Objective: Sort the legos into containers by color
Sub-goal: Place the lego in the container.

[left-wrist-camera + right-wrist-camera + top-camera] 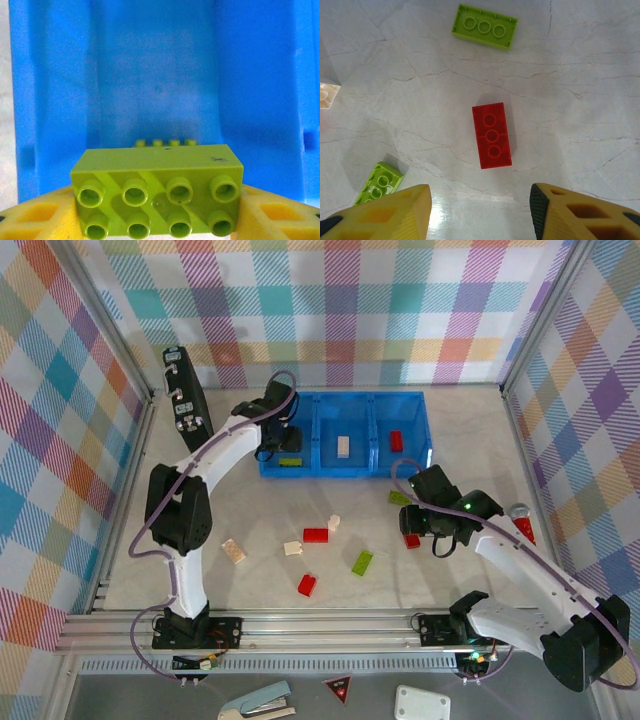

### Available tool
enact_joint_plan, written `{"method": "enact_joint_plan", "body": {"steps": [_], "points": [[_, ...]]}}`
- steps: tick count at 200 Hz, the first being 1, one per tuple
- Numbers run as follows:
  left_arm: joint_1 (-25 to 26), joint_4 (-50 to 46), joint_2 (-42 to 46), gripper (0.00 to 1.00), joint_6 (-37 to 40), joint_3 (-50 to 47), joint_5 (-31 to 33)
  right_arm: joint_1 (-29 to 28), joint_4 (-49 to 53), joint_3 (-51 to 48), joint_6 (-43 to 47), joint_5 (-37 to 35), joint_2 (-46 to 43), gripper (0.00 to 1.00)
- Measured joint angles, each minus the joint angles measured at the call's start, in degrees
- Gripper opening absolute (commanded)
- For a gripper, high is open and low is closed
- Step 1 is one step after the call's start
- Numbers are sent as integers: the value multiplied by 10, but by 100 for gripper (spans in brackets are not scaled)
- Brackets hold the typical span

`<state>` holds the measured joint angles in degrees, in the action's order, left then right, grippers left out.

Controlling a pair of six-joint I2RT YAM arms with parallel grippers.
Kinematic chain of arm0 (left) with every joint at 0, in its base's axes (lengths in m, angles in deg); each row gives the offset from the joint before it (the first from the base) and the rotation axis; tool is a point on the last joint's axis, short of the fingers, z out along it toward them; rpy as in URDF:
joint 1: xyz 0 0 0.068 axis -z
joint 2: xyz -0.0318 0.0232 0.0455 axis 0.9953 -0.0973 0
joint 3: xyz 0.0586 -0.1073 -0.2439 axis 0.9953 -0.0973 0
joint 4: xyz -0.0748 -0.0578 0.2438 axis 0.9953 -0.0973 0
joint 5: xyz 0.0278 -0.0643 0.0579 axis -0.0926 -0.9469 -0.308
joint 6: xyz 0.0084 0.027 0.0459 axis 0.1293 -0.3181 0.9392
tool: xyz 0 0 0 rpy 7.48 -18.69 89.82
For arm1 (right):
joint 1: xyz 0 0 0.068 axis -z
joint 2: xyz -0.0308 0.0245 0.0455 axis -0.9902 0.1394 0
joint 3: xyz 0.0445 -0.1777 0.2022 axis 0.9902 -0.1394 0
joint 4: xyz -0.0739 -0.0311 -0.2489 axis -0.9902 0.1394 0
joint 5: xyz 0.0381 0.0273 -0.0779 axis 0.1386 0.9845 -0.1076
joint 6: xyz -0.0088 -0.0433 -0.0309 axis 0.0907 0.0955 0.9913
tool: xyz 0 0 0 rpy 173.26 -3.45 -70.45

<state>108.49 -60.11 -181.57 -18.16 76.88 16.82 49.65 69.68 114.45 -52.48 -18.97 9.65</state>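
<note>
The left tool (160, 216) grips a lime green brick (157, 192) crosswise between its yellow fingers (42, 215), studs toward the wrist camera. It hangs over the left compartment of the blue tray (370, 398), whose walls rise ahead of the brick and on both sides. Just beyond the held brick, the studs of a second green brick (165, 143) show low in the compartment. To this tool's right, the middle compartment holds a cream brick (343, 446) and the far one a red brick (396, 441). A black device (187, 400) stands to its left, apart from the tray.

The right tool (480, 212) is part open with nothing between its fingers, low over the bench (580, 75). A loose red brick (491, 135) lies just ahead, in line with the gap. Farther ahead lies a far green brick (484, 26). A near green brick (378, 182) sits just ahead of the finger on the left of the wrist view, and a loose cream brick (327, 95) lies at that view's left edge. Open bench surface lies to the right of the red one.
</note>
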Motion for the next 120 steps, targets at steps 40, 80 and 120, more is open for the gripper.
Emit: {"method": "enact_joint_plan", "body": {"steps": [40,80,120], "points": [[-15,0,-60,60,11,60,-16,0,1,0,-2,-9,10,56],[-18,4,-113,60,17,88,-24,0,1,0,-2,-14,17,56],[-19,11,-160,60,19,102,-30,0,1,0,-2,-15,30,56]]}}
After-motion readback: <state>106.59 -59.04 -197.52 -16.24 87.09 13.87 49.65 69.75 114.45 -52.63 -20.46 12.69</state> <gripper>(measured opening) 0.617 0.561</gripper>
